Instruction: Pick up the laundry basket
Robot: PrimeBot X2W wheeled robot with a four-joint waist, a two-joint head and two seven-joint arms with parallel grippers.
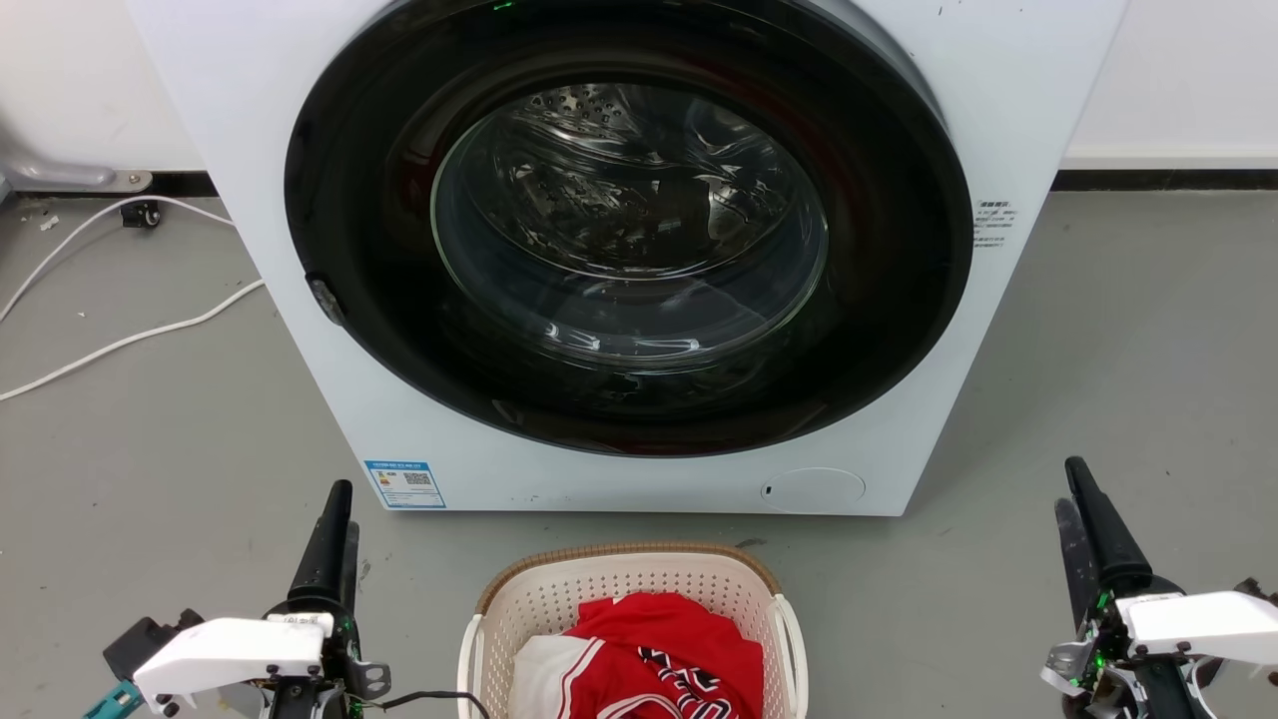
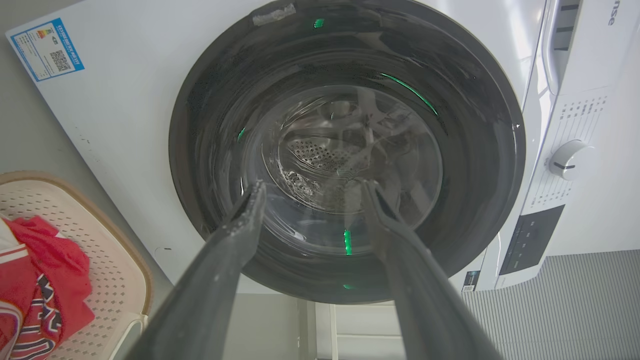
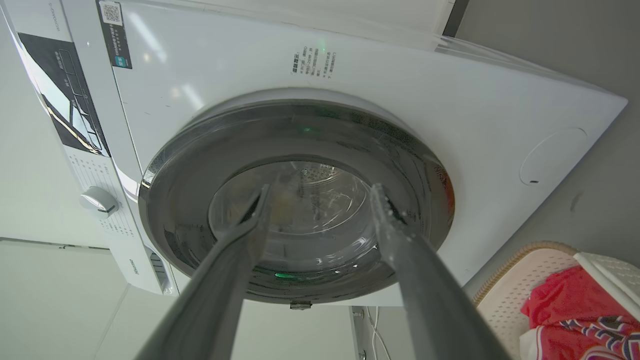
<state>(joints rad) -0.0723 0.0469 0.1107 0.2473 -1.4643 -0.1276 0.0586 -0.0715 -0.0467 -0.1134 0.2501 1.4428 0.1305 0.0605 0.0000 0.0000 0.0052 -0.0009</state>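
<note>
As two tools [image 2: 313,184] [image 3: 321,187] gape, one laundry basket [image 1: 599,589]

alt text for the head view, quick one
A cream laundry basket holding red and white clothing sits on the grey floor in front of a white washing machine with a dark round door. The left gripper and right gripper flank the basket, touching nothing.

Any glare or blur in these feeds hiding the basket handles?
Head view: sharp, evenly lit; basket handles clear, reflections on the washer door. Left wrist view: wide-angle bending, fingers soft up close. Right wrist view: bright patches on the washer front, basket cut off at the corner.
</note>
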